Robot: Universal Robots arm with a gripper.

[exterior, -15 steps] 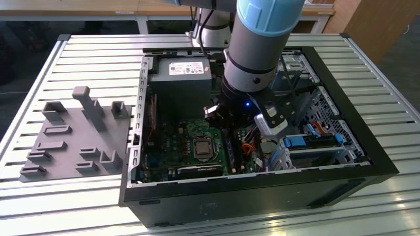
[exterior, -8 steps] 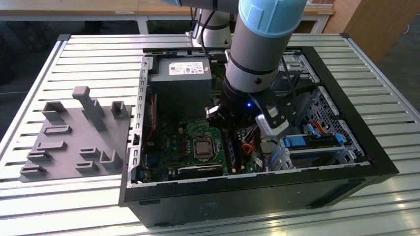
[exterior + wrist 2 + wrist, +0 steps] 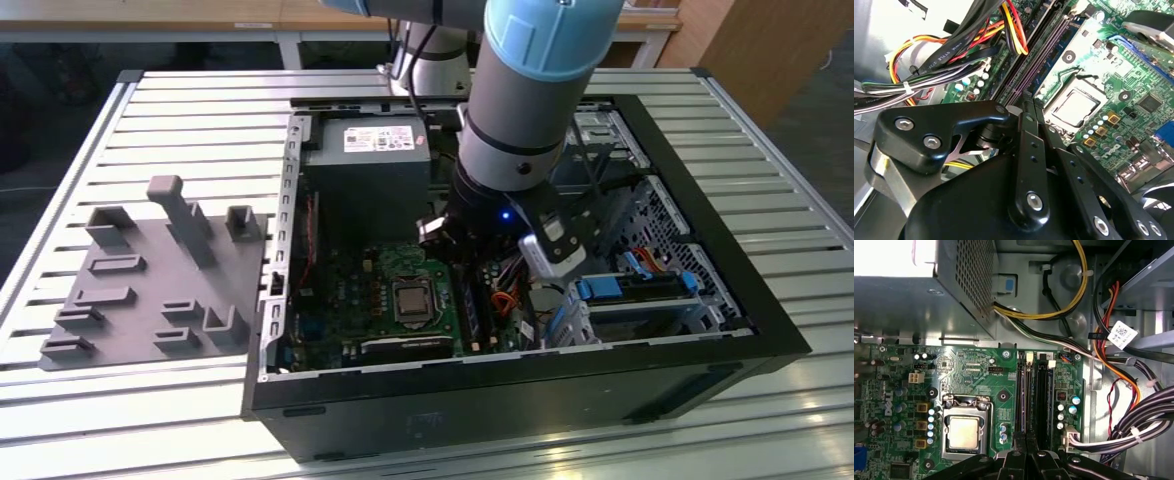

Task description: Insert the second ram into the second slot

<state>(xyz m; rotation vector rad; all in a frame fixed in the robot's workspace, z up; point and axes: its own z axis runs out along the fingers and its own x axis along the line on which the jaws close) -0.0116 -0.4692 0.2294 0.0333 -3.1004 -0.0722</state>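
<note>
Inside an open computer case [image 3: 534, 365], the arm reached down over the motherboard [image 3: 979, 370]. Two long dark memory slots [image 3: 1034, 395] lay side by side next to the processor socket [image 3: 964, 432], their long axis in line with the fingers. The second ram could not be told apart from these slots, so its place and heading were unclear. The gripper [image 3: 1025, 446] had its fingers drawn together with only a thin seam between, tips just over the slots' near end. The second wrist view added bundled coloured cables [image 3: 954, 50]; the exterior view added the grey power supply [image 3: 367, 170].
</note>
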